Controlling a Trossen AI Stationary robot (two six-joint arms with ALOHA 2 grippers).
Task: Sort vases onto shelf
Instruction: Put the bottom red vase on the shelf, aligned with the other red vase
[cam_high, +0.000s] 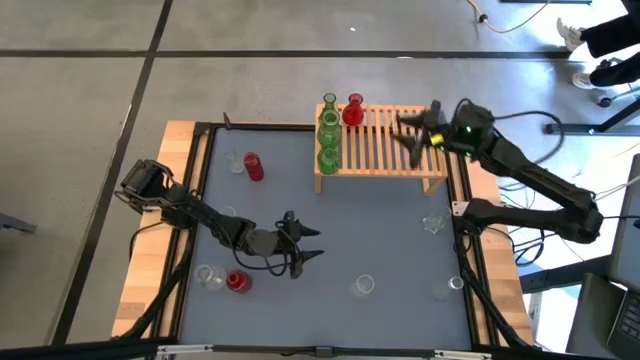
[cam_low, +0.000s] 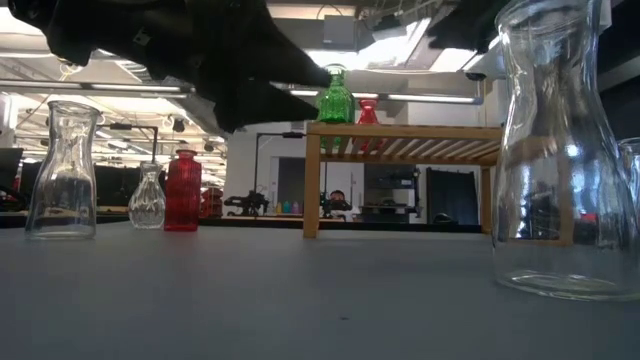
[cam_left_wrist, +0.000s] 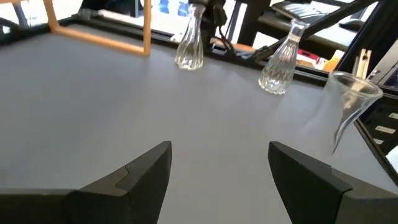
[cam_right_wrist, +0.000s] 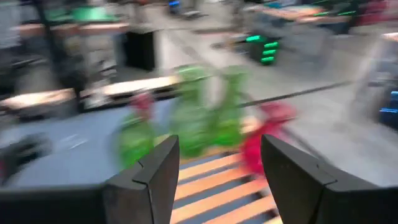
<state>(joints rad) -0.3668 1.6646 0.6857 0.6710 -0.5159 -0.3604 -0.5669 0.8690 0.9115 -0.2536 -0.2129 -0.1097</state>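
The light-wood slatted shelf (cam_high: 390, 145) stands at the table's far side. On its left end stand three green vases (cam_high: 328, 130) in a row and one red vase (cam_high: 353, 112). In the right wrist view they show as blurred green vases (cam_right_wrist: 205, 121) and a blurred red vase (cam_right_wrist: 264, 134). My right gripper (cam_high: 408, 140) is open and hovers over the shelf's slats, right of those vases. My left gripper (cam_high: 312, 244) is open and empty above the table's middle. In the left wrist view, my left gripper (cam_left_wrist: 217, 162) points toward three clear vases (cam_left_wrist: 278, 62) standing on the mat.
On the grey mat stand a red vase (cam_high: 253, 166) and a clear one (cam_high: 236, 162) at far left, a squat red vase (cam_high: 237, 282) and a clear one (cam_high: 208, 275) at near left, and clear vases (cam_high: 363, 286) (cam_high: 433, 224) (cam_high: 455, 285) at near right. Wooden table edges (cam_high: 175, 200) frame the mat.
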